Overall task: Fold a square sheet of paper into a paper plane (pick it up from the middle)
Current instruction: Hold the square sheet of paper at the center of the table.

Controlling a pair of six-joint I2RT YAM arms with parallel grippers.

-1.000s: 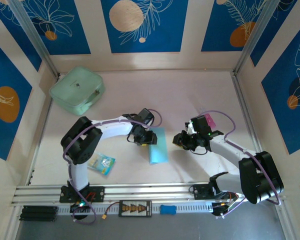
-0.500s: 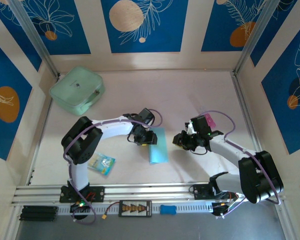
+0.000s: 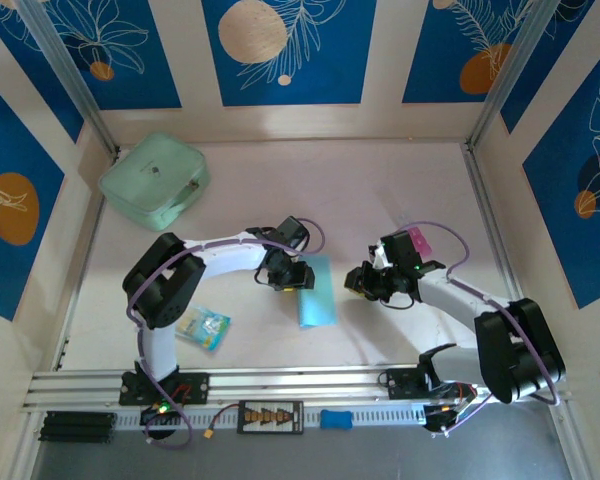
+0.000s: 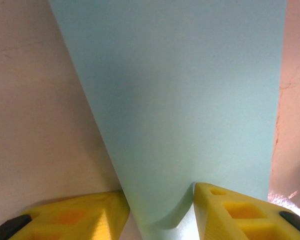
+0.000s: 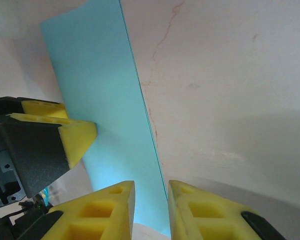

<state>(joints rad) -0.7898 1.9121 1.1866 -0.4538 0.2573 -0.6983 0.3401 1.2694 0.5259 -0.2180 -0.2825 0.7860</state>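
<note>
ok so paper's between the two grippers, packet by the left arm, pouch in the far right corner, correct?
No: the pouch is in the far left corner, as the top view shows. The paper and packet are where you said.

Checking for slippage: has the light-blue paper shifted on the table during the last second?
No. The light-blue paper keeps its spot and angle relative to the near-edge aluminium rail.

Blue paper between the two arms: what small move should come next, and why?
Probably the right tool should ease left onto the blue paper's right-hand long edge, to pin or pinch it. The paper lies folded into a narrow strip. The left tool straddles its opposite edge with fingers apart, and the right tool sits just beside the strip, apparently clear of it, fingers barely parted.
</note>
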